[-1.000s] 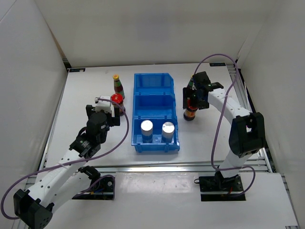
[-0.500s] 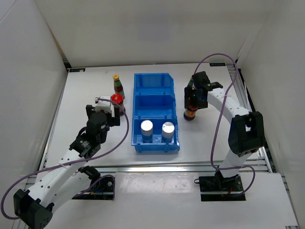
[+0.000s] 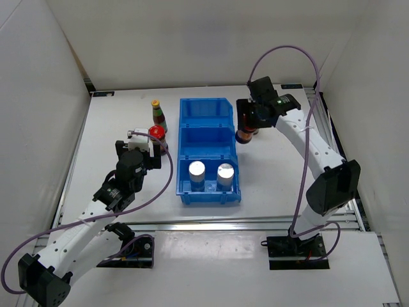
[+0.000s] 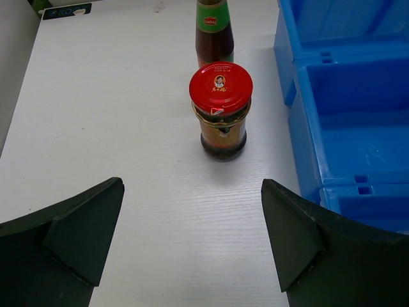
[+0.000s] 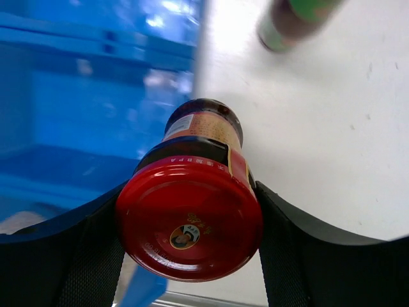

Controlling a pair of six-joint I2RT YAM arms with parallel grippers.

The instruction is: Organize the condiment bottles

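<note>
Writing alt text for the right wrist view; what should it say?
The right claw grips a red-lidded jar, lid toward the camera, with the blue bin at frame left and white table at frame right. A blurred dark bottle with a green label shows at the top right.

The bin [image 3: 206,121] was blue, the bench [image 3: 115,121] white. The left jar [image 4: 220,109] and right jar [image 5: 190,230] had red lids (a small portrait on each).

a lab test cell: white panels [image 3: 192,45] enclose the table [image 3: 108,121].
</note>
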